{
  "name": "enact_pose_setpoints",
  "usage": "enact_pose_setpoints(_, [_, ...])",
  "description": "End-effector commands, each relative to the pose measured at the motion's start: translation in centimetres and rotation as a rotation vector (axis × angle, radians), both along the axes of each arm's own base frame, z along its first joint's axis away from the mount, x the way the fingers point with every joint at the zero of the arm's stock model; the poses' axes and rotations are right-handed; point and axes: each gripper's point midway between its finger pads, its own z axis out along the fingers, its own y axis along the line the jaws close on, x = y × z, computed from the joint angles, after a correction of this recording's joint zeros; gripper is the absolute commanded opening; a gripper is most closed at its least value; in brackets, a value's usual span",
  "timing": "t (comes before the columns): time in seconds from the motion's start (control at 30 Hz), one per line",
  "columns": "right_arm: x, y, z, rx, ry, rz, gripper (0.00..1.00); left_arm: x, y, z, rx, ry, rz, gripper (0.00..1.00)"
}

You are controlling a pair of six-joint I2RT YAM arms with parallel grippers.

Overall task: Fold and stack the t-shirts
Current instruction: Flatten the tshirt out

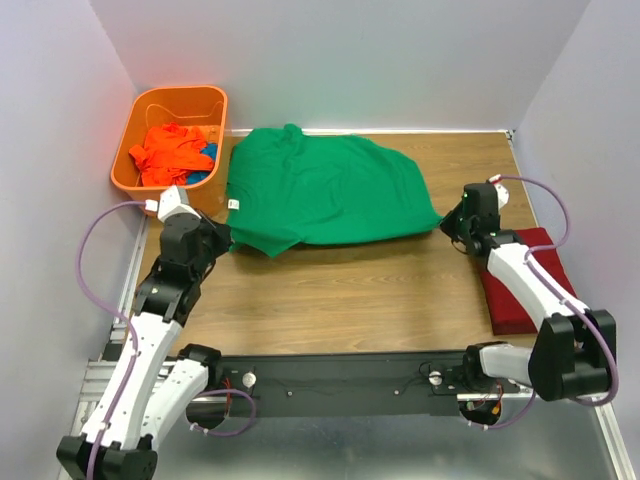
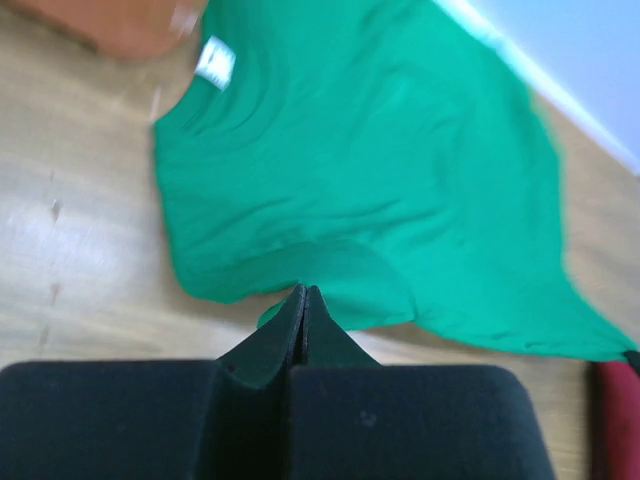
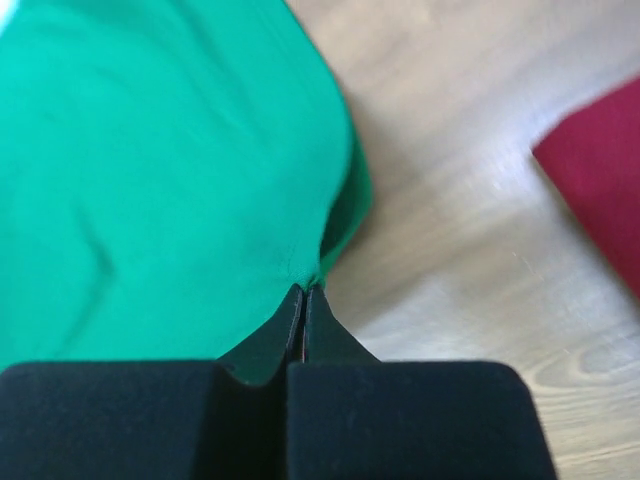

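A bright green t-shirt [image 1: 325,190] lies spread on the wooden table, folded over once, its white neck label [image 1: 233,204] at the left. My left gripper [image 1: 222,240] is shut on its near left corner [image 2: 300,275]. My right gripper [image 1: 447,224] is shut on its near right corner [image 3: 310,270]. A dark red t-shirt [image 1: 525,280] lies folded at the right, under my right arm; it shows in the right wrist view [image 3: 600,170] and at the edge of the left wrist view [image 2: 618,415]. An orange t-shirt [image 1: 172,152] lies crumpled in the basket.
A rigid orange plastic basket [image 1: 140,115] stands at the back left, with blue cloth [image 1: 207,152] beside the orange shirt inside. Grey walls close in the left, back and right. A black rail [image 1: 340,385] runs along the near table edge.
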Motion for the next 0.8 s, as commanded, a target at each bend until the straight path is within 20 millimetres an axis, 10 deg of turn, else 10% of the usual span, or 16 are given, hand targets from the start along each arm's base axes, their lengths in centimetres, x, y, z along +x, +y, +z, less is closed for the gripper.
enact_pose_setpoints(0.0, [0.9,-0.3,5.1,-0.005,-0.112,-0.003,0.01,-0.5,0.1,7.5,-0.054,-0.201,-0.002,0.00])
enact_pose_setpoints(0.5, [-1.4,-1.7,32.3,-0.041,-0.659,-0.013,0.01,-9.1,3.1,34.0,-0.131,-0.861,0.043,0.00])
enact_pose_setpoints(0.63, [-2.2,-1.8,38.4,-0.046,-0.779,-0.008,0.01,-10.5,4.4,37.5,-0.116,-0.950,0.095,0.00])
enact_pose_setpoints(0.77, [0.1,-2.0,39.9,-0.067,-0.788,-0.030,0.01,-8.1,4.5,39.0,-0.103,-0.993,0.133,0.00])
